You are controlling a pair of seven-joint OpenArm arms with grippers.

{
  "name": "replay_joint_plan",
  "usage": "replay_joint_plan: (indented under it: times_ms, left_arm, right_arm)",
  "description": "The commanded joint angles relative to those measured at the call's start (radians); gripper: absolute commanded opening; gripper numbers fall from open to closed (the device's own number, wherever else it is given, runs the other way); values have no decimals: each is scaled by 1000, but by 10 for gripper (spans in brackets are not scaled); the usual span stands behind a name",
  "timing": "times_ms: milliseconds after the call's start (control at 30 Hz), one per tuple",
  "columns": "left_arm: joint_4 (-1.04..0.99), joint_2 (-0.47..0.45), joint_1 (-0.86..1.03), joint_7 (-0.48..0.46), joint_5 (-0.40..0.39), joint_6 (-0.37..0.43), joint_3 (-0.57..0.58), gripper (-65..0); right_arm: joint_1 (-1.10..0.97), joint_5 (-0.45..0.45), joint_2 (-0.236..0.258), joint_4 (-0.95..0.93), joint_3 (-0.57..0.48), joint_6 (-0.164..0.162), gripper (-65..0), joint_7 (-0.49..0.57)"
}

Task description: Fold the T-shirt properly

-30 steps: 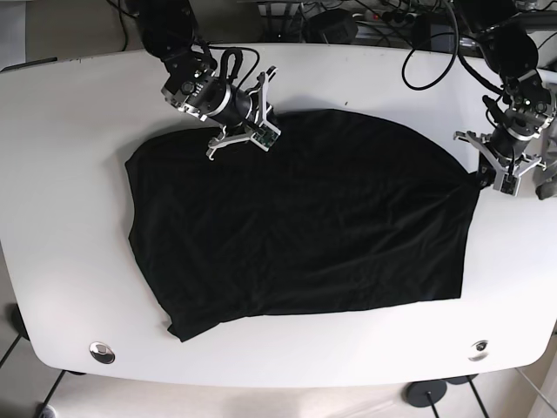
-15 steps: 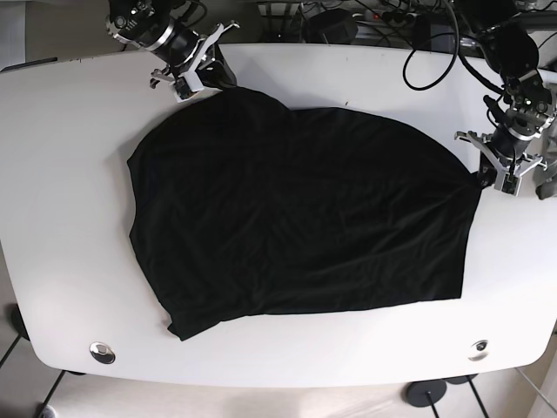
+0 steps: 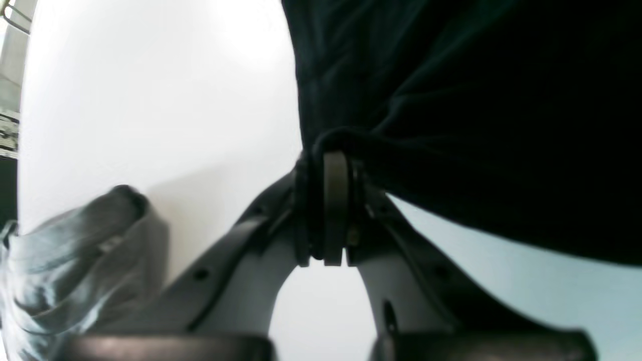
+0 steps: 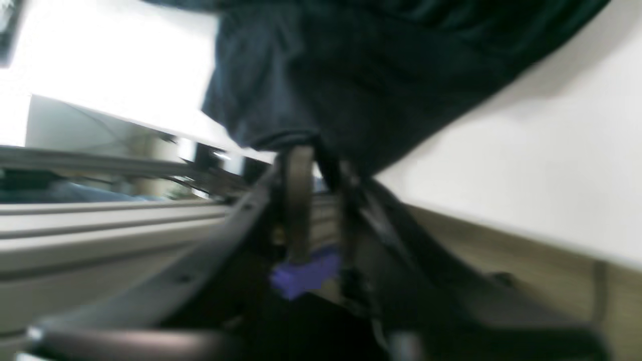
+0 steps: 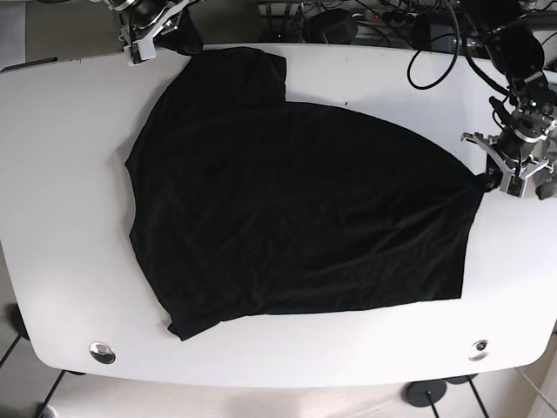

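Observation:
A black T-shirt lies spread over the white table. My right gripper, at the table's far edge, left of the middle, is slightly open around a part of the shirt and holds it stretched out toward that edge; the right wrist view shows the dark cloth between the pads. My left gripper, at the shirt's right edge, is shut on the cloth there; the left wrist view shows the fabric bunched over the closed fingers.
Cables and dark equipment lie behind the table's far edge. Two round metal fittings sit near the front corners. A grey cloth-like shape shows at the left of the left wrist view.
My right gripper has pulled a part of the shirt from its top middle out to the table's far edge, left of the middle, stretching it flat. The left gripper has stayed at the right edge.

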Motion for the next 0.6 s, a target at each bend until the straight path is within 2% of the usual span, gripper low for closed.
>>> replay_joint_plan:
  times_ms: [33,67,100,167,200,333,433,600]
  left_arm:
    - [15,-18,-8,-22,-16,2,-7,-650]
    - [15,-18,-7,-22,-16,2,-9,-650]
    - [15,-18,-7,-22,-15,2,-9,-650]
    - [15,-17,-4,-22,-15,2,-10,-650]
    - [15,-17,-2,-22,-15,2,-10,-650]
    - [17,-14,-1,-22,-15,2,-10,-650]
    - [17,-14,-1,-22,-13,2,-10,-650]
    - [17,-12,-1,-22,-13,2,-10,-650]
  right_arm:
    - [-9,73,6,16,32,3,-387,24]
    - [3,114,-2,16,66,3,-287,24]
    - [24,142,-4,13,85,2,-214,22]
    - [81,199,-4,-52,126,2,-87,22]
    - [104,210,-4,-82,132,0,-67,18]
    - [218,216,-7,-223,140,0,-106,-62]
    - [256,210,-39,-296,140,-1,-117,-65]
    - [282,208,-43,-355,72,-3,-117,-67]
